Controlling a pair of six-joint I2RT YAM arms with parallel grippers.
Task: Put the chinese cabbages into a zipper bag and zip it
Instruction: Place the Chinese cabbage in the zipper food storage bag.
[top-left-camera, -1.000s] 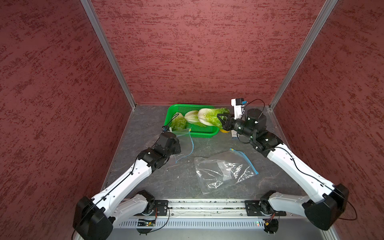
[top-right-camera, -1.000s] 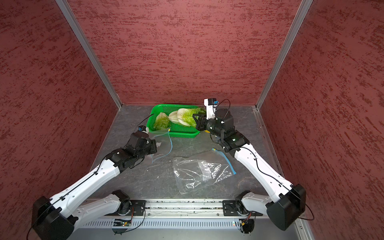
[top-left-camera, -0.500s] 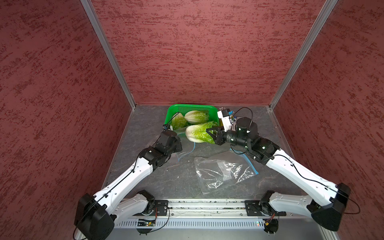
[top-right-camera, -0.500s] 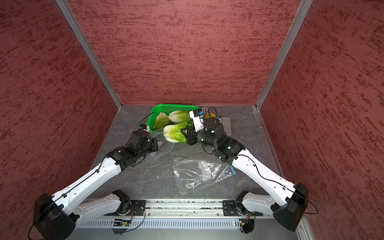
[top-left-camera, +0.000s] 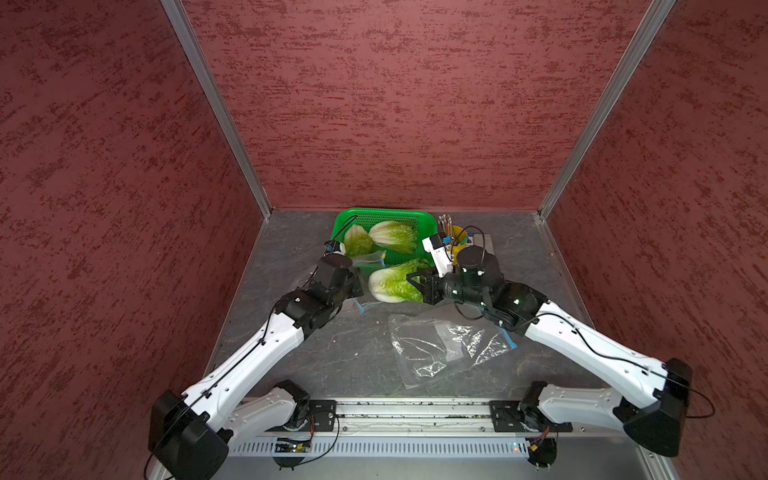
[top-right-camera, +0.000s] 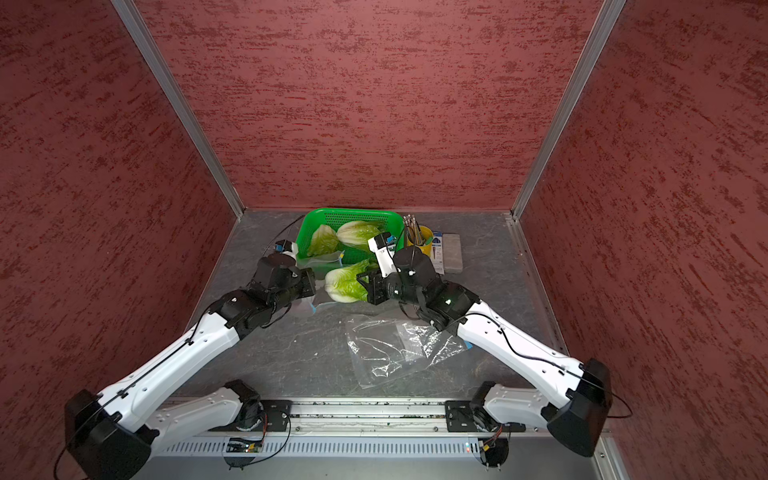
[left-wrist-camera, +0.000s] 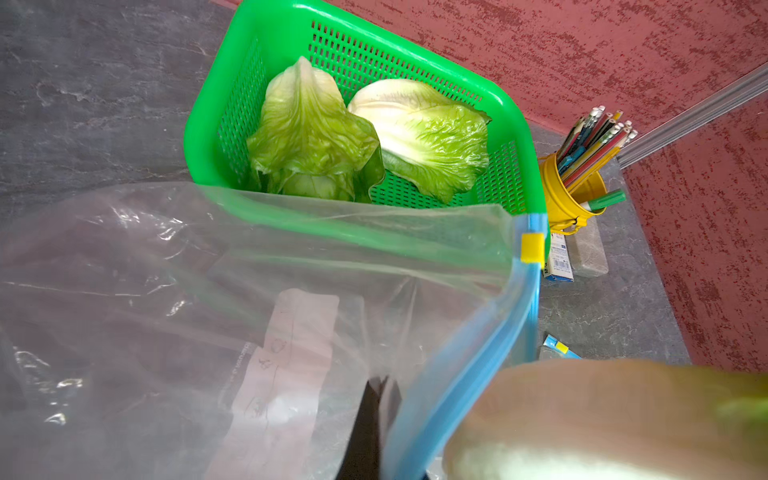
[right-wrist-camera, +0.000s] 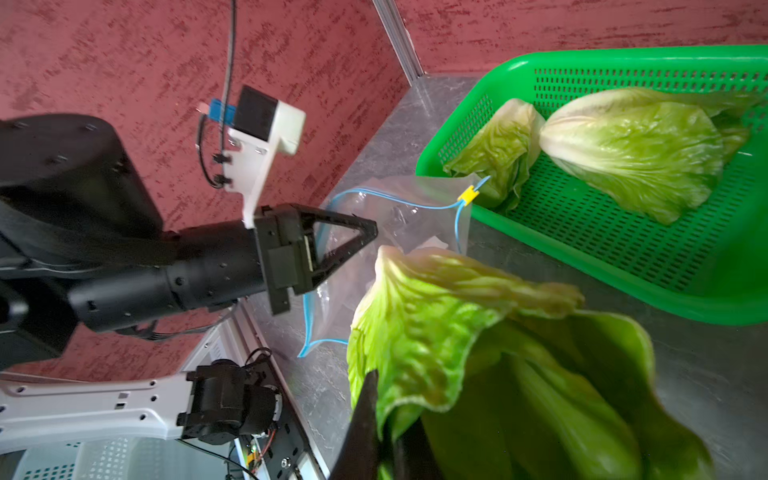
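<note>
Step in hand, as I judge it: feeding the first head into the bag.

Your left gripper (right-wrist-camera: 371, 230) is clenched on the lip of the zipper bag (left-wrist-camera: 249, 266), lifting one side so the mouth is gaping toward the other arm; your right gripper (top-left-camera: 417, 286) is grasping the held cabbage (top-left-camera: 390, 284) by its leafy end, with the white base pointing at the mouth; the head is hovering over the table (top-left-camera: 291, 257), just in front of the green basket (top-left-camera: 386, 212).

Doing it well:
- you are wanting the base going in first, low and straight along the opening;
- the lip is sagging, so raising the left pinch a little should be widening the gap;
- the leaves are soft and could be slipping or tearing in the fingers, so no jerking;
- release only once most of the head is lying past the blue zip track;
- the yellow slider (left-wrist-camera: 532, 248) is sitting at the basket end of the track, so steer clear of it.

Containers:
- the held bag is showing nothing inside but a white label;
- the basket, at the middle of the table's back edge, is holding a greener cabbage (top-left-camera: 357, 243) and a paler cabbage (top-left-camera: 395, 237), the two touching;
- a spare bag (top-left-camera: 440, 345) is lying flat toward the front edge, apparently empty;
- a yellow cup (top-right-camera: 419, 242) of pencils is standing just beside the basket's right wall.
</note>
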